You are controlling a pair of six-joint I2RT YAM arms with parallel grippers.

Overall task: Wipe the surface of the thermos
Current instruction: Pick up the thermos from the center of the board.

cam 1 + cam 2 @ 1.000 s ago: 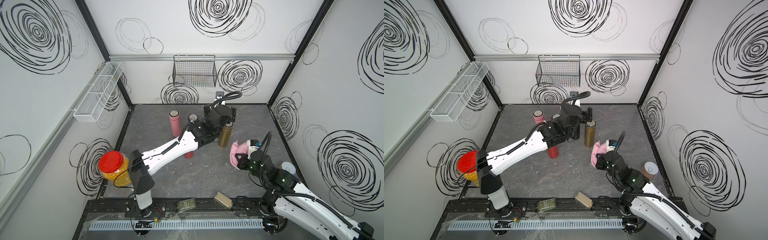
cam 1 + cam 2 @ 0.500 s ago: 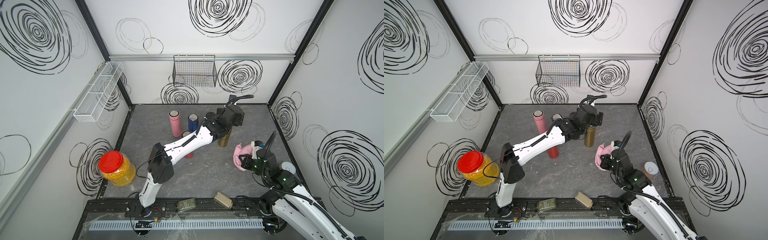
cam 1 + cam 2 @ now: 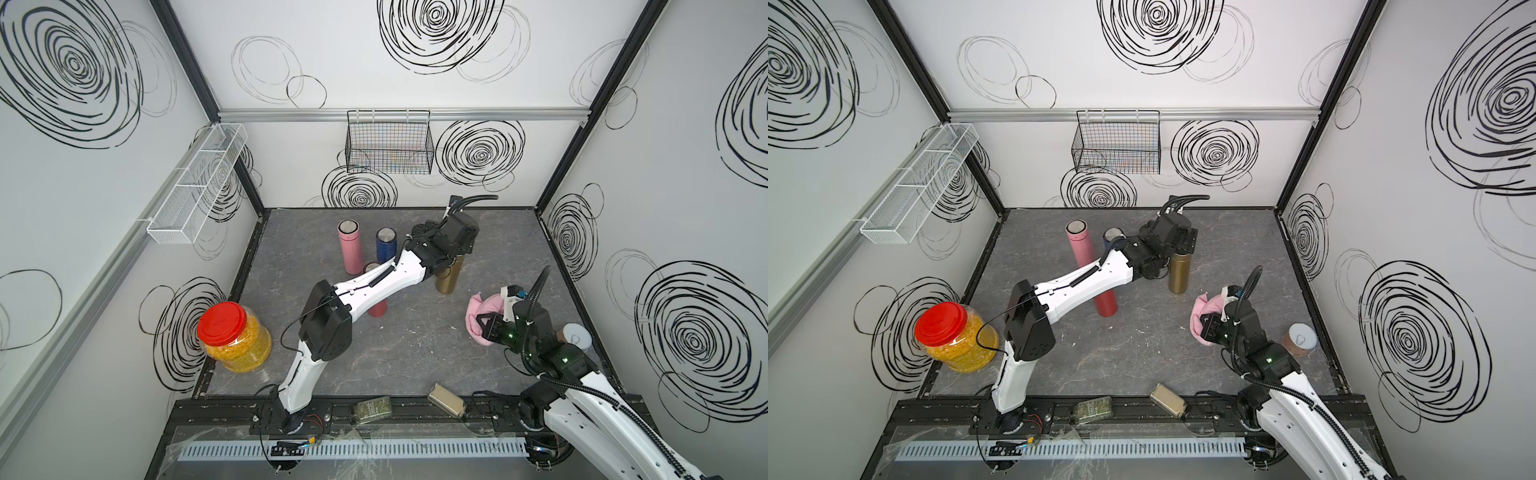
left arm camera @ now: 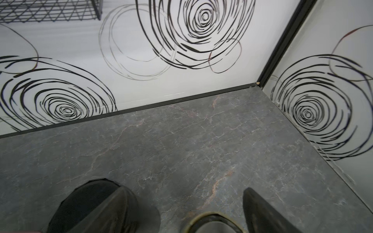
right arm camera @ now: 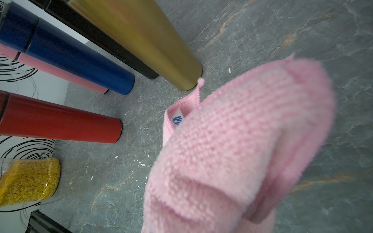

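Observation:
A gold thermos (image 3: 449, 279) (image 3: 1179, 274) stands upright at the middle right of the grey floor. My left gripper (image 4: 183, 189) hangs over its top, jaws apart. The thermos's rim (image 4: 212, 222) sits between the fingers, close to one finger (image 4: 260, 211), and floor shows between it and the opposite finger. In both top views the left wrist hides the thermos's cap. My right gripper (image 3: 485, 321) is shut on a bunched pink cloth (image 3: 484, 305) (image 5: 242, 151), to the right of the thermos's foot (image 5: 187, 80) and apart from it. The cloth hides the right fingers in the right wrist view.
Pink (image 3: 349, 249), blue (image 3: 386, 245), red (image 3: 377, 308) and black (image 5: 96, 38) thermoses stand left of the gold one. A red-lidded jar (image 3: 235, 336) stands front left and a can (image 3: 577, 336) by the right wall. Two small jars (image 3: 374, 409) (image 3: 446, 403) lie on the front rail.
My left arm has come down over the gold thermos, and its jaws have narrowed a little. The right gripper with the cloth has shifted slightly down.

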